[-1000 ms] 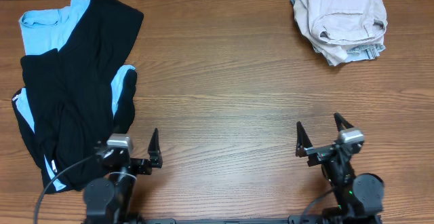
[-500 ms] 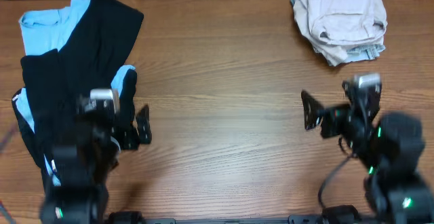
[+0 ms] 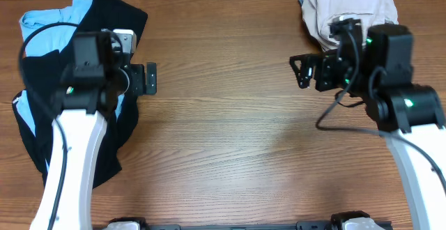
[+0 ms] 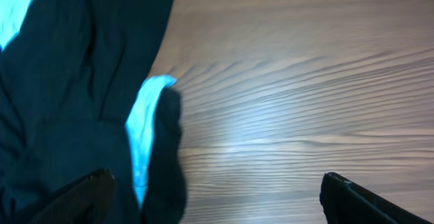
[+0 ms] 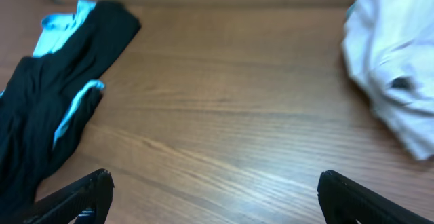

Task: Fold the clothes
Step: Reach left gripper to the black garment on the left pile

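Note:
A pile of black and light-blue T-shirts [image 3: 42, 111] lies crumpled at the table's left side. It also shows in the left wrist view [image 4: 74, 102] and at the left of the right wrist view [image 5: 47, 108]. My left gripper [image 3: 148, 78] is open and empty, raised over the pile's right edge; in its own view [image 4: 213, 187] black fabric with a light-blue strip lies below the left finger. My right gripper [image 3: 301, 72] is open and empty, raised over bare wood at the right, with both fingers spread wide in its own view [image 5: 213, 190].
A crumpled beige-white garment [image 3: 352, 17] lies at the back right corner, partly behind my right arm; it also shows in the right wrist view [image 5: 397, 81]. Bare wooden table [image 3: 223, 118] spans the middle. A wall runs along the far edge.
Both arms have risen from their low pose at the front edge and swung toward the far side. The left gripper now hangs over the dark pile, the right beside the beige garment. The clothes have not moved.

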### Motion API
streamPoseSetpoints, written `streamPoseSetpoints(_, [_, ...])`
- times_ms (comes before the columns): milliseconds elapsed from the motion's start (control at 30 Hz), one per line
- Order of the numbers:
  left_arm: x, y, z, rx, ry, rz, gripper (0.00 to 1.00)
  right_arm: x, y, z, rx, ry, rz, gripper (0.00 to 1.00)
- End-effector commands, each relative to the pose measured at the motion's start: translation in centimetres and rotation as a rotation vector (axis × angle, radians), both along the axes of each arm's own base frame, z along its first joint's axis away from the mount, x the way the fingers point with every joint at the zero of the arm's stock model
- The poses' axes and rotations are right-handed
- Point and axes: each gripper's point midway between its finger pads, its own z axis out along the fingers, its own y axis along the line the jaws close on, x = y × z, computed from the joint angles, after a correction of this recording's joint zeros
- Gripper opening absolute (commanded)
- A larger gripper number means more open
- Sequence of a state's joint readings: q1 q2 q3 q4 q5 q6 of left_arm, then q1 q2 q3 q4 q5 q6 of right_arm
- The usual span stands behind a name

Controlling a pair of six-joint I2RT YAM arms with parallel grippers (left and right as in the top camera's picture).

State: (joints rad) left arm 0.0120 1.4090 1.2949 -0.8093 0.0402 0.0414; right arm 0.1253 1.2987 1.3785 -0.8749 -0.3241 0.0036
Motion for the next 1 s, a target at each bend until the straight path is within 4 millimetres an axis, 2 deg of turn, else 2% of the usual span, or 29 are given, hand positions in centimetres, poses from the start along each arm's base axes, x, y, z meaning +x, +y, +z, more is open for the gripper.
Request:
streamPoseSetpoints(0, [1.1,3.8,-2.1,0.131,0.058,0.104,0.96,0.3,1.0,-0.5,0.033,0.039,0.040,0.98])
streamPoseSetpoints(133, [1.2,7.5,-5.8,0.198,0.170,0.207,0.90,0.7,1.1,-2.8,0.025,0.114,0.039,0.88])
streamPoseSetpoints(333, [1.6,11.0,-11.0,0.187,0.279,0.280,0.78,1.6,1.2,-5.7,0.016,0.203,0.037,0.78])
streamPoseSetpoints(467, [1.4,12.1,-13.3,0.180,0.335,0.302,0.66,1.7,1.2,-6.9,0.011,0.242,0.036,0.74])
streamPoseSetpoints(733, [2.9,12.7,-17.0,0.158,0.347,0.317,0.66,2.0,1.3,-7.3,0.010,0.246,0.036,0.73])
streamPoseSetpoints(833, [3.0,12.6,-18.1,0.157,0.365,0.314,0.63,2.0,1.3,-7.3,0.010,0.247,0.036,0.73])
streamPoseSetpoints(867, [3.0,12.6,-18.4,0.157,0.370,0.313,0.60,2.0,1.3,-7.3,0.010,0.247,0.036,0.73])
streamPoseSetpoints(900, [2.9,12.6,-18.8,0.157,0.379,0.313,0.53,2.0,1.3,-7.3,0.010,0.247,0.036,0.73])
streamPoseSetpoints(933, [2.8,12.6,-19.0,0.156,0.385,0.312,0.41,2.1,1.3,-7.3,0.009,0.246,0.035,0.73])
streamPoseSetpoints(967, [2.8,12.6,-19.0,0.156,0.385,0.312,0.36,2.1,1.2,-7.3,0.007,0.244,0.033,0.73])
